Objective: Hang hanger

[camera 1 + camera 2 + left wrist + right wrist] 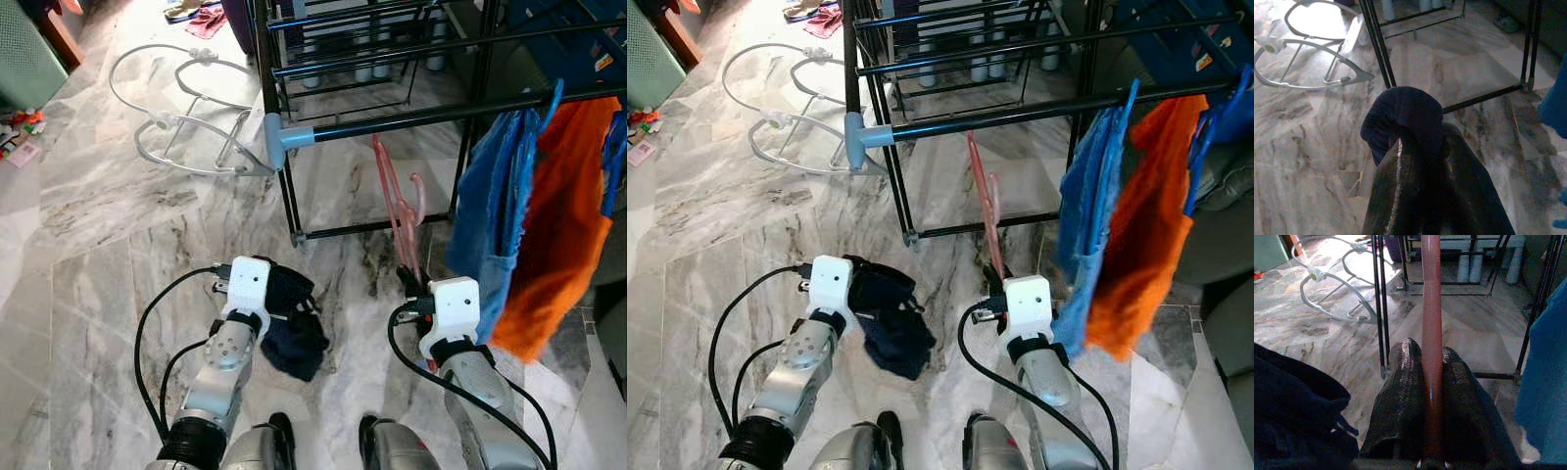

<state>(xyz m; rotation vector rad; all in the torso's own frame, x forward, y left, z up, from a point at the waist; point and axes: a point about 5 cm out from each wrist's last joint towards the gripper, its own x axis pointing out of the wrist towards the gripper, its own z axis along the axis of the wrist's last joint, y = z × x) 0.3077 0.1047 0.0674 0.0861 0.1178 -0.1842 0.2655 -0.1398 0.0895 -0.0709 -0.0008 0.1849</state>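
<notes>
A pink plastic hanger (397, 211) stands upright in front of me, its hook end rising toward the black rail (411, 117) of the drying rack without touching it. My right gripper (409, 279) is shut on the hanger's lower part; in the right wrist view the pink bar (1431, 308) runs straight up between the two black fingers (1400, 396). My left gripper (1418, 139) is shut on a dark navy garment (294, 328), which bunches over the fingertips and hangs down toward the marble floor.
A blue cloth (495, 206) and an orange cloth (563, 235) hang from the rail on the right. The rack's low crossbar (372, 227) and legs stand just ahead. A white wire frame (186, 117) lies on the floor at the far left.
</notes>
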